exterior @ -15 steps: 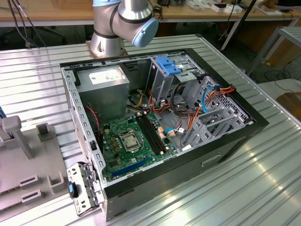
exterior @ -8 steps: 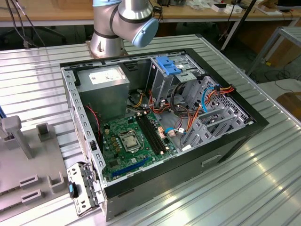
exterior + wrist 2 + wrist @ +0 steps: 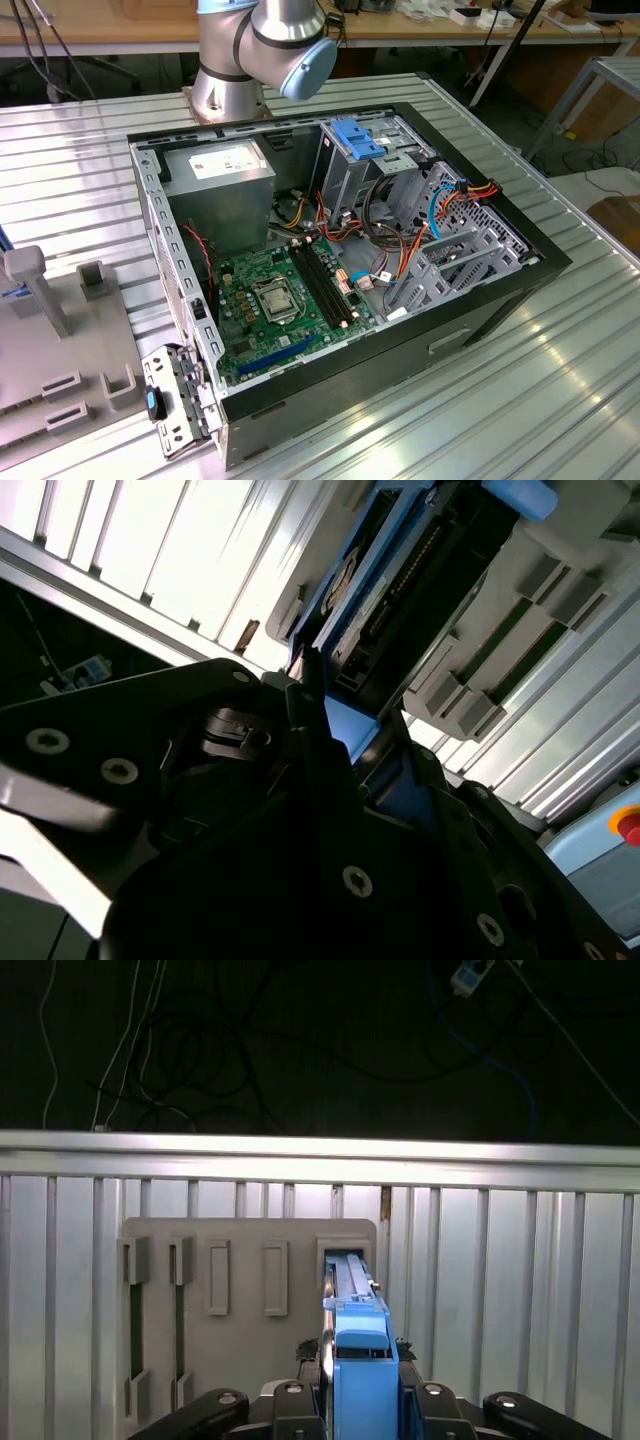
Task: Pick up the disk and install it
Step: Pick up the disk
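The black fingers (image 3: pixel 300 1405) of the gripper (image 3: pixel 357 1410) are drawn in against both flat sides of the disk (image 3: pixel 355 1335), gripping its near end with no gap showing on either side. In the second wrist view the gripper (image 3: pixel 350 720) has the same blue rail wedged between its tips.

The disk is seen edge-on, a thin grey slab with bright blue rails. Its long axis runs straight from the gripper to the grey holder plate (image 3: pixel 240 1260), and its far end sits at the slot at one end of the plate's row of slots. In the second wrist view the disk (image 3: pixel 400 580) reaches away from the fingers to the holder plate (image 3: pixel 470 695).

The plate lies flat on the ribbed metal table (image 3: pixel 520 1260). In the exterior view the holder plate (image 3: pixel 40 400) is just to the exterior view's left of the open computer case (image 3: pixel 480 320). The arm (image 3: pixel 250 40) rises beyond the case's far side.
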Motion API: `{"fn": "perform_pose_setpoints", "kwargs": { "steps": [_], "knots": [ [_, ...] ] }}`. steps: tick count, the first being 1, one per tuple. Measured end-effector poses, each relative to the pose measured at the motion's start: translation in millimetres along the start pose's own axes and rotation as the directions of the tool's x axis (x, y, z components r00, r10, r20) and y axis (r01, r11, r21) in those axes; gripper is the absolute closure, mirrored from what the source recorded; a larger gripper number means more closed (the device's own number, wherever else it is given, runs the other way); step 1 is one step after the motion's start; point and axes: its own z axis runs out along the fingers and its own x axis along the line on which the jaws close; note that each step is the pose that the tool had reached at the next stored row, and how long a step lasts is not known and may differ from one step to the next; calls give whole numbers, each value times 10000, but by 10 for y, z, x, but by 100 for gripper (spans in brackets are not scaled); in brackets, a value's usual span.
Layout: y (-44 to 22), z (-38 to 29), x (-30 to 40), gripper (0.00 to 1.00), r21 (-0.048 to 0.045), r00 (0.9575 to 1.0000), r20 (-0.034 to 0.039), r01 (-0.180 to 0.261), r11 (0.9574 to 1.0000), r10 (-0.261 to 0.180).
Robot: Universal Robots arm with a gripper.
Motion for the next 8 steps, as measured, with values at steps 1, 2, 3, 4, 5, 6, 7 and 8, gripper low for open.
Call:
{"fn": "perform_pose_setpoints", "kwargs": {
  "steps": [1, 2, 3, 4, 5, 6, 7, 8],
  "knots": [
    [-1, -22, 1, 63, 0, 10000, 0, 0, 10000, 0],
    [-1, -56, 1, 63, 0, 10000, -1, 0, 10000, 0],
    [-2, -89, 2, 63, -1, 10000, -1, 0, 10000, 0],
    [-3, -146, 3, 63, -1, 10000, -1, 0, 10000, 0],
    [-4, -188, 4, 63, -1, 10000, 0, 0, 10000, 0],
    [-5, -214, 4, 63, -1, 10000, 0, 0, 10000, 0],
    [-5, -234, 5, 63, -1, 10000, -1, 0, 10000, 0],
    [-6, -252, 5, 63, -1, 10000, -1, 0, 10000, 0]
  ]
}}
